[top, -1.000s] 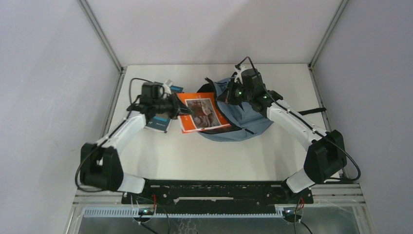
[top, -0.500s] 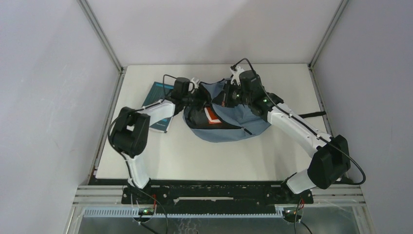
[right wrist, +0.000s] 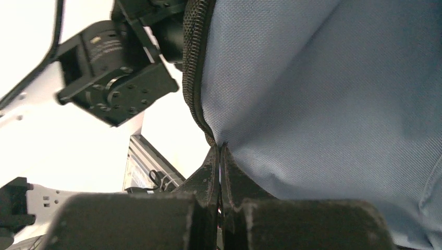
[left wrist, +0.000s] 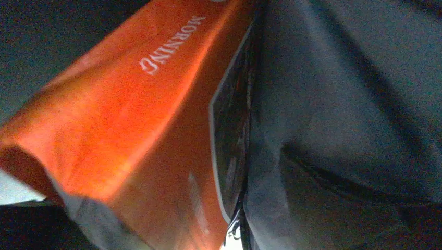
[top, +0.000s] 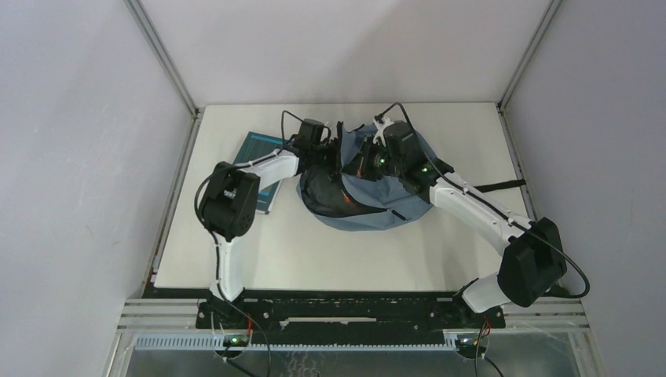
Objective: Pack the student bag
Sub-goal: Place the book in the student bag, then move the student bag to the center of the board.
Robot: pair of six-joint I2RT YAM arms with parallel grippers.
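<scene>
White table [top: 314,251] boxed in by pale grey walls [top: 78,157]. Far left: teal book [top: 253,148], flat, partly under the left arm [top: 263,166]. Next, left gripper [top: 330,155], poked into the open mouth of the student bag [top: 393,206]; fingers opened wide, not clenched. Close before its camera, orange book [left wrist: 130,120] against dark lining [left wrist: 339,104], inside the bag. Bag itself on the table's far middle. Right gripper [right wrist: 220,156] clenched on the bag's lifted fabric edge, just beside the zipper [right wrist: 194,78].
</scene>
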